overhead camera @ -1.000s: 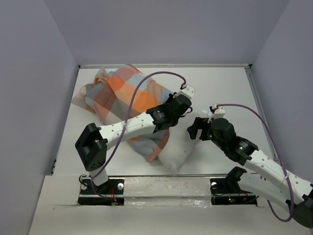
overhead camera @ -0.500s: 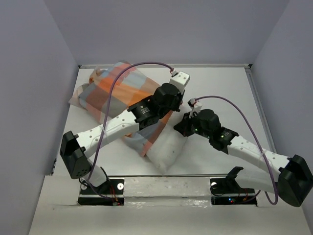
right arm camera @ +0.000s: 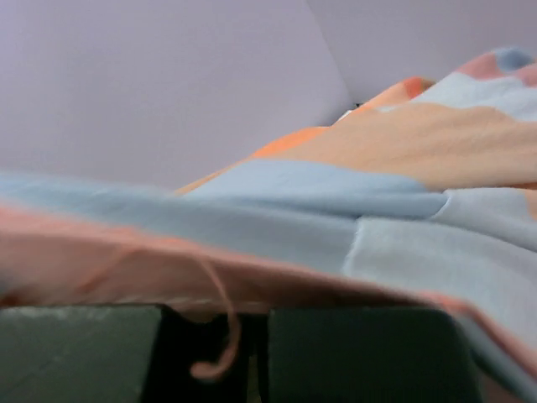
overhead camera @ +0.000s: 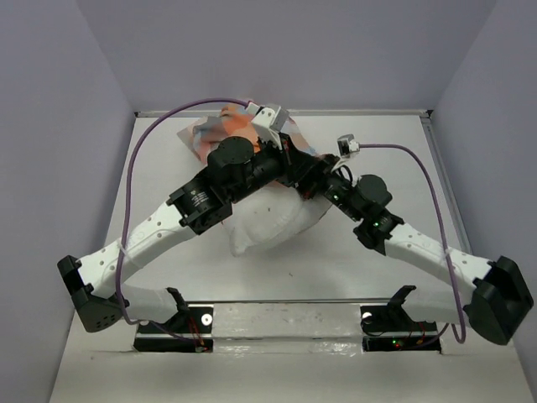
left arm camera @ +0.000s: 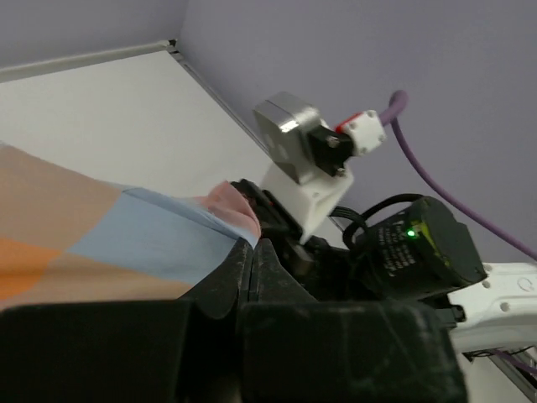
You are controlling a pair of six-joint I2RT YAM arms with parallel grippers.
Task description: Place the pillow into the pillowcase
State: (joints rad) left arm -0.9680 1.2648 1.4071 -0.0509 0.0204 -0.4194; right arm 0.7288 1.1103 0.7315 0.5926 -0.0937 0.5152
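Both arms extended in from the near corners and meeting over the far middle of the worktop (overhead camera: 403, 168). At that meeting point, the left end effector (left arm camera: 253, 250) pressed together on the edge of the pillowcase (overhead camera: 210, 134) — a light blue and peach hem nipped between the black fingers (left arm camera: 222, 277), plain in the left wrist view. Beside it, the right end effector (right arm camera: 252, 353) squeezed nearly shut as well, the peach hem of the checked cloth running straight across its fingertips and pinched there, a loose orange thread (right arm camera: 200, 369) curling down in front of the slit. Just beyond the left fingertips, the right arm's wrist camera (left arm camera: 298, 151) with its purple cable (left arm camera: 398, 105), so both grips close together on the cloth. Rest of the pillowcase bunched at the far edge of the worktop behind the left arm, orange and blue checks showing, much of it hidden by the wrists. Nearer than the grips, the pillow (overhead camera: 273, 227) — plain white, plump, lying on the worktop under both forearms, one corner poking toward the bases. Far end of it inside the cloth or not: impossible to tell from above.
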